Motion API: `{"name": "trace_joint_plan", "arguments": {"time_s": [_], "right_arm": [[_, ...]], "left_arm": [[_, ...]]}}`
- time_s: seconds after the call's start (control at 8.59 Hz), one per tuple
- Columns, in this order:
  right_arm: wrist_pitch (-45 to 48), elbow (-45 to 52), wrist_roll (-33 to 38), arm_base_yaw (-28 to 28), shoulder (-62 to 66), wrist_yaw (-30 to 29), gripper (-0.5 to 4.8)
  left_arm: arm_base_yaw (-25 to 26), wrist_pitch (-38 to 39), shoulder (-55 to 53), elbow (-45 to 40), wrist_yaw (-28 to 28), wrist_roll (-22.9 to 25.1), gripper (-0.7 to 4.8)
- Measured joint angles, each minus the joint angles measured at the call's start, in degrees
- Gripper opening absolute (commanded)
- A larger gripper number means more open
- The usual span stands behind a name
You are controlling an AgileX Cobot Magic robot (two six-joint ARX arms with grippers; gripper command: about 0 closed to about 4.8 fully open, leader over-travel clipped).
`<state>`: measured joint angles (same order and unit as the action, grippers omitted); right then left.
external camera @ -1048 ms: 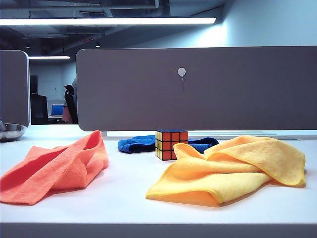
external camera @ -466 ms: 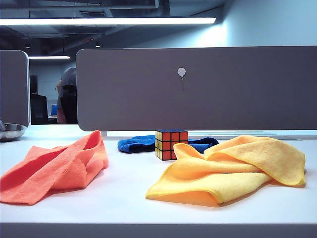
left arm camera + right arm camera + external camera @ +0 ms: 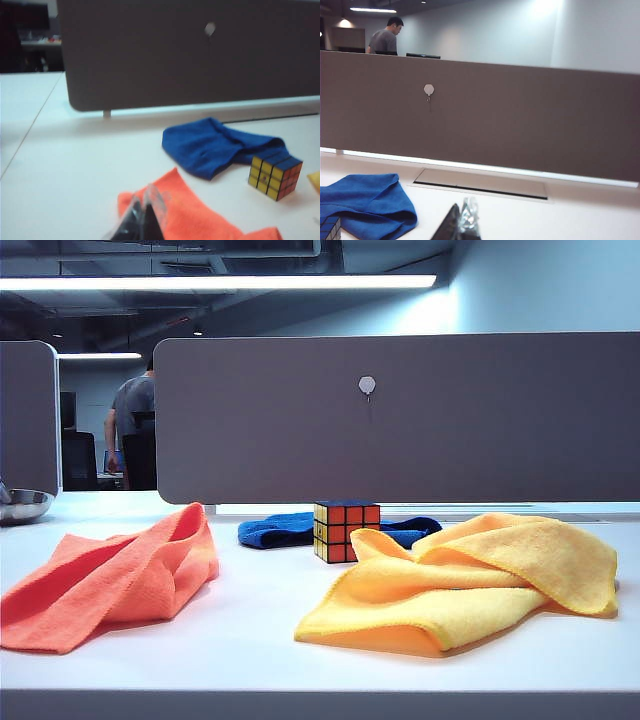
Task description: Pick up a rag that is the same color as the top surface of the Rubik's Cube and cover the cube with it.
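Observation:
The deep blue rag point(image 3: 275, 530) lies crumpled at the back of the table, just behind the Rubik's Cube point(image 3: 346, 531). The cube shows orange-red and yellow sides and, in the left wrist view, a dark blue top point(image 3: 275, 176). Neither arm appears in the exterior view. My left gripper point(image 3: 145, 202) is shut and empty, over the edge of the orange-coral cloth point(image 3: 200, 220), with the rag point(image 3: 210, 147) and cube beyond it. My right gripper point(image 3: 465, 207) has its fingertips together with nothing between them, above bare table beside the rag point(image 3: 365, 202).
An orange-coral cloth point(image 3: 110, 580) lies front left and a large yellow cloth point(image 3: 470, 580) front right, its edge close to the cube. A grey divider panel point(image 3: 400, 420) walls the back. A metal bowl point(image 3: 20, 505) sits far left. A cable slot point(image 3: 480, 182) runs along the divider.
Nothing on the table has moved. A person behind the divider has stood up and turned away.

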<state>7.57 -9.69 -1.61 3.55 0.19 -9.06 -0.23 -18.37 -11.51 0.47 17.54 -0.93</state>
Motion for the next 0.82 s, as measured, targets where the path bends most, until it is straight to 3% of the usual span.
{"name": "trace_joint_plan", "arguments": {"time_s": [0.12, 0.35, 0.58, 0.7, 0.82], "right_arm": [[-2.6, -2.3, -1.1, 0.0, 0.0, 0.0, -0.01], [-13.0, -19.5, -3.2, 0.0, 10.6, -0.2, -0.01], [-19.4, -30.8, -3.5, 0.0, 22.1, -5.8, -0.01], [-23.7, -38.9, -3.4, 0.0, 30.4, -11.6, -0.01], [-29.3, -46.7, -3.2, 0.0, 38.5, -12.9, -0.01]], "left_arm": [[0.0, -1.4, 0.0, 0.1, 0.7, 0.0, -0.06], [0.0, -0.2, 0.0, 3.3, 8.7, -1.3, -0.06], [0.0, 9.6, 0.0, 10.8, 8.1, -1.1, -0.05], [0.0, 16.2, -0.1, 15.9, 8.0, -1.0, -0.06], [0.0, 20.9, -0.1, 20.0, 9.7, -1.1, -0.05]]}}
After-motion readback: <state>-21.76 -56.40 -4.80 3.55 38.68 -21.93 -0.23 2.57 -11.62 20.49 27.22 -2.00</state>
